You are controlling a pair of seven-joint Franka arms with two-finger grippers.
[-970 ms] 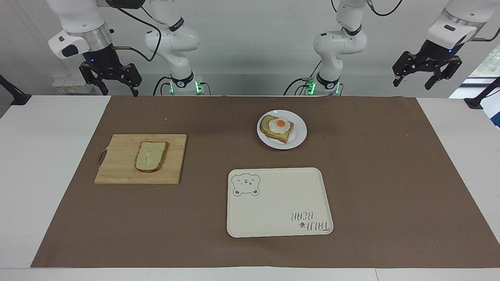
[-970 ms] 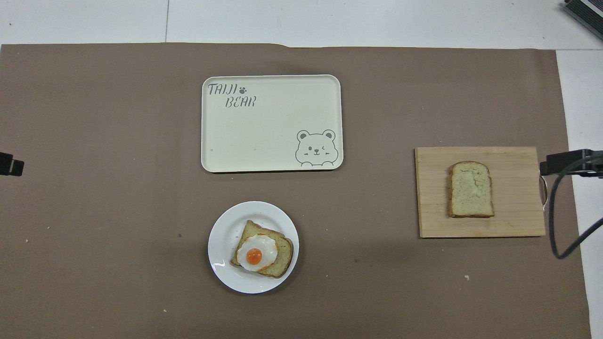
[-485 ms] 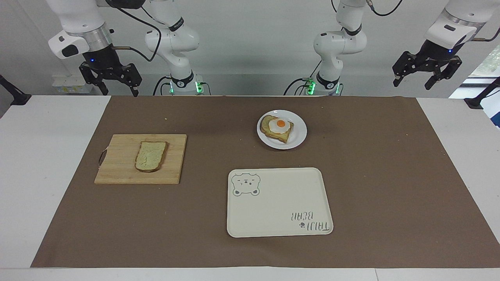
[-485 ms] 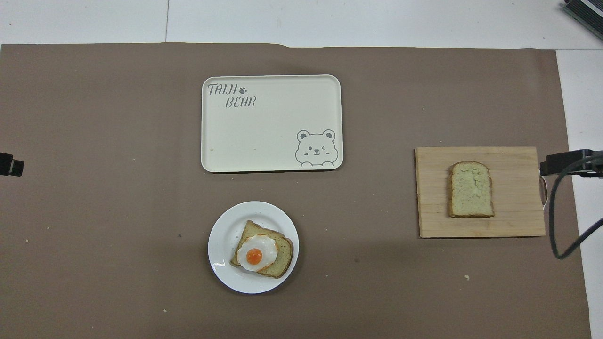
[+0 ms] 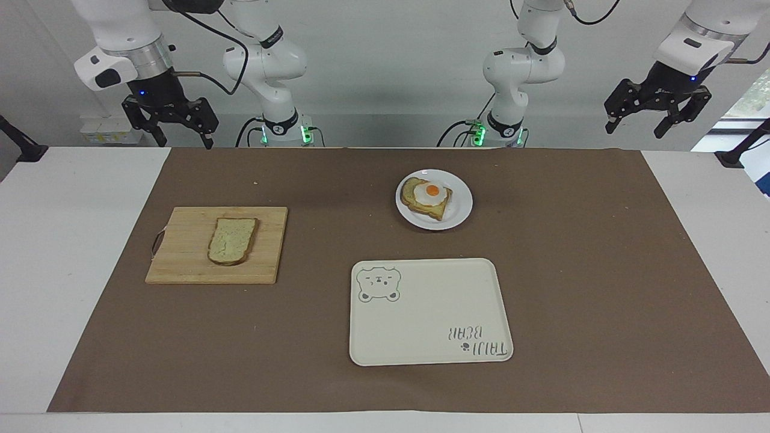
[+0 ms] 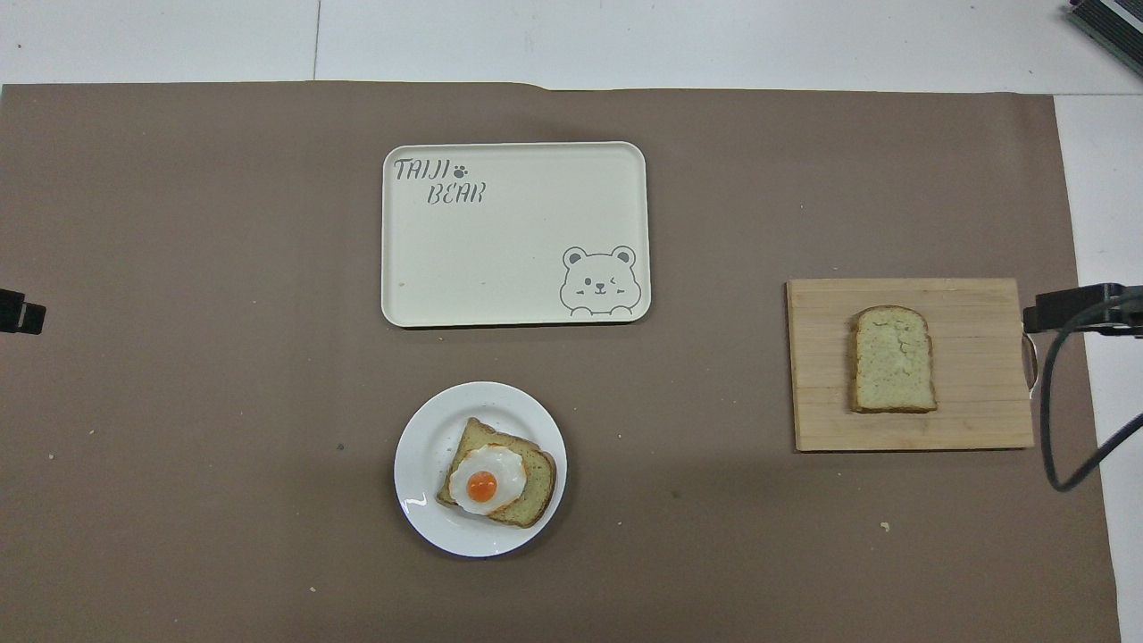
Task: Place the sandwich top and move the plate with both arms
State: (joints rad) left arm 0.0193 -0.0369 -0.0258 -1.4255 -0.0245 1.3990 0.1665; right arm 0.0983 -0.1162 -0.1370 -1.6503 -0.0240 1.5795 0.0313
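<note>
Bread, the sandwich top [image 5: 232, 240], lies flat on a cutting board [image 5: 180, 264] toward the right arm's end of the tabletop; the plate [image 5: 460, 207] (egg toast [image 5: 428, 198] on it) sits nearer the robots. Right tool [image 5: 170, 123] and left tool [image 5: 656, 111] hang released, empty. Risk: a soft slice could fold or land crooked, and uneven lifting could tip the plate.

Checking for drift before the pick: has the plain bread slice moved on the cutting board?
No. The sandwich top sits at the same spot on the cutting board.
</note>
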